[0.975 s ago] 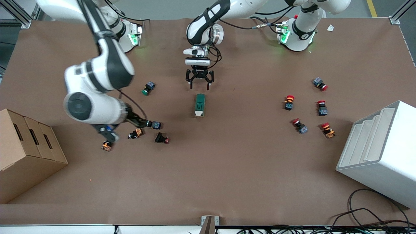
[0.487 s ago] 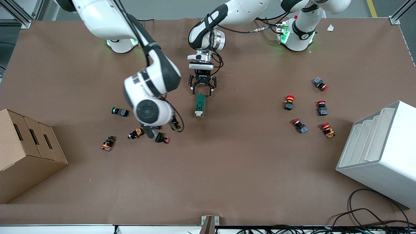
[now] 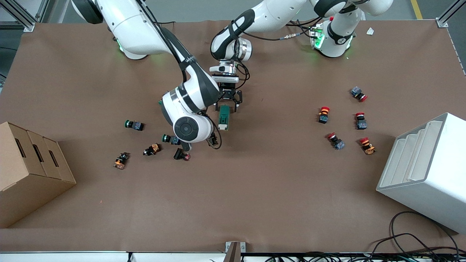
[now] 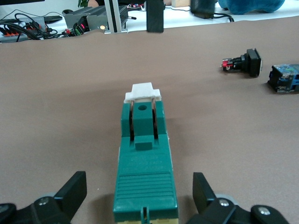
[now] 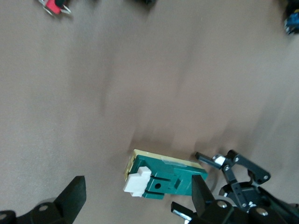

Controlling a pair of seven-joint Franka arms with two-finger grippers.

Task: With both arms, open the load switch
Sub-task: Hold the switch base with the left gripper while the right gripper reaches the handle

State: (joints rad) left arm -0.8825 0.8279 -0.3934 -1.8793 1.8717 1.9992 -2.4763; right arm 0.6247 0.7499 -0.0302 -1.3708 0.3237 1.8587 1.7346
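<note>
The brown paper-covered worktop (image 3: 255,189) has wide bare room toward the front camera. On it stand one white stepped bin (image 3: 424,171) and one tan cardboard box (image 3: 25,160). The left gripper (image 3: 227,103) straddles one end of the dark-green oblong load switch (image 3: 223,118), jaws wide. The right gripper (image 5: 135,200) hangs over its white lever tab (image 4: 143,92), jaws wide. No writing is legible.

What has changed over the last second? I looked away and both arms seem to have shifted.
The right tool swept from the push buttons at the right arm's end of the table to beside the load switch. The left tool came down, open, astride the switch's end. No green-capped button got shifted. The switch and the red-capped buttons stayed put.
</note>
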